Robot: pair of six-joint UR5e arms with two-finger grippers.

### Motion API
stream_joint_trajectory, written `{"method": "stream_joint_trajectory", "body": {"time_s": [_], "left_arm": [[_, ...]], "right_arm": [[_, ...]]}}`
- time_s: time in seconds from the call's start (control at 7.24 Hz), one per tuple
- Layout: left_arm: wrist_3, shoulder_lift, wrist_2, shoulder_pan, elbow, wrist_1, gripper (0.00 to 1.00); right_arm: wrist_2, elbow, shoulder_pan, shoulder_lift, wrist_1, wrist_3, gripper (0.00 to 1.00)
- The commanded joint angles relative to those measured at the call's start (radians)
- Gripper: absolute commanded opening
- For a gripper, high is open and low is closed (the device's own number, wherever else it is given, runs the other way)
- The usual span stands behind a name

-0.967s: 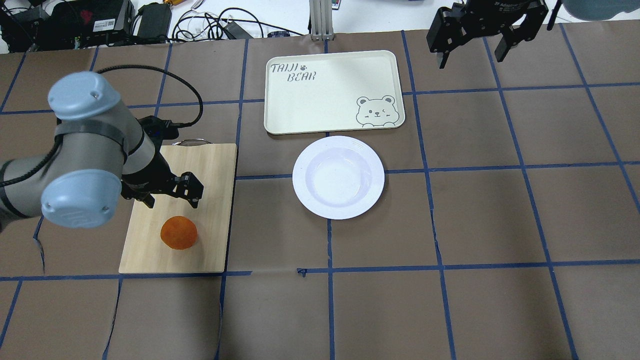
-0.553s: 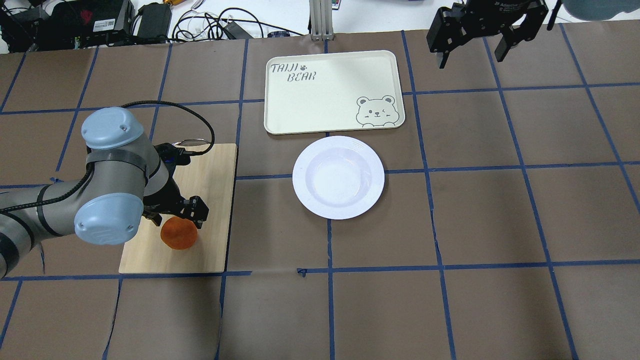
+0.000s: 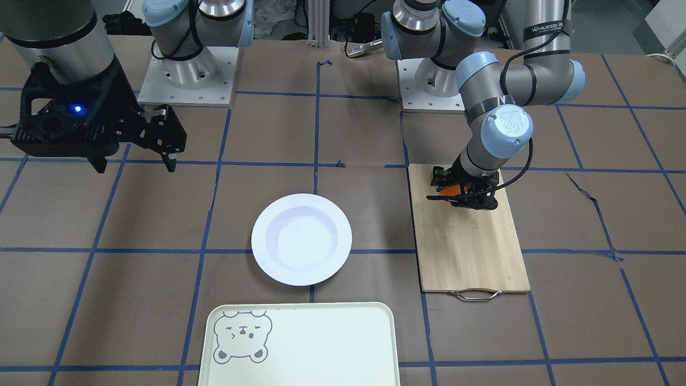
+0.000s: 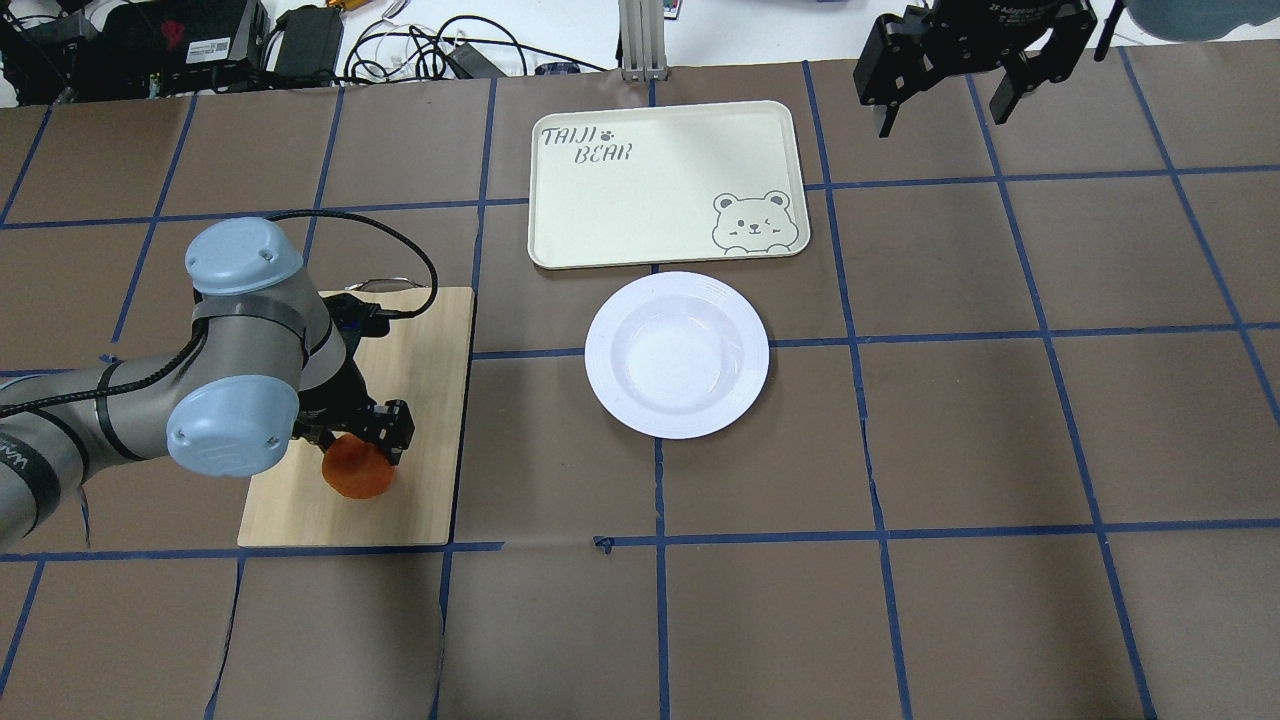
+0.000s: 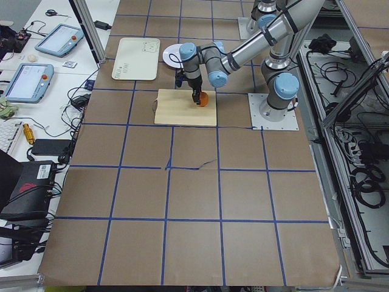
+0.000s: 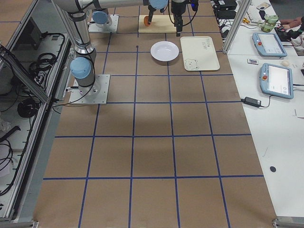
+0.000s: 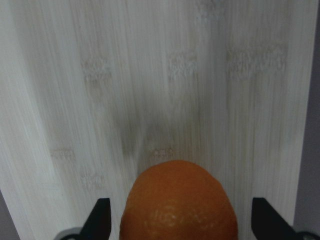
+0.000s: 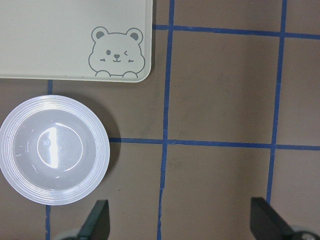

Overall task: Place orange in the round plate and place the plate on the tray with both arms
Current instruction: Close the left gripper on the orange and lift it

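The orange [image 4: 355, 478] rests on the bamboo cutting board [image 4: 425, 390] at the table's left. My left gripper [image 4: 352, 447] has come down over it and is open, one finger on each side of the orange [image 7: 178, 205] with a small gap to the skin. The white round plate [image 4: 677, 355] stands empty at the table's middle, just in front of the cream tray [image 4: 650, 200] with the bear face. My right gripper [image 4: 940, 105] hangs open high over the far right, looking down on the plate [image 8: 54, 150] and the tray [image 8: 50, 40].
The cutting board [image 3: 471, 252] has a metal handle [image 3: 476, 294] at its far end. Cables and electronics boxes [image 4: 150, 40] lie beyond the table's far edge. Brown mats with blue tape lines cover the table.
My left arm moved toward the robot along the board and lowered, so its open fingers now straddle the orange. The right arm, plate and tray have not moved.
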Motion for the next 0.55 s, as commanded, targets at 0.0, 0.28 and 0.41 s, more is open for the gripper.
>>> {"method": "stream_joint_trajectory", "body": {"time_s": [0.0, 0.28, 0.41], "left_arm": [[-0.032, -0.003, -0.020, -0.015, 0.097, -0.078, 0.06], [-0.255, -0.045, -0.180, -0.044, 0.343, -0.315, 0.06], [-0.312, -0.091, -0.189, -0.100, 0.408, -0.307, 0.06]], "right_arm": [[0.000, 0.000, -0.001, 0.000, -0.002, 0.001, 1.00], [0.000, 0.000, -0.003, 0.000, 0.001, -0.001, 1.00], [0.000, 0.000, -0.003, 0.000, 0.000, -0.001, 1.00]]}}
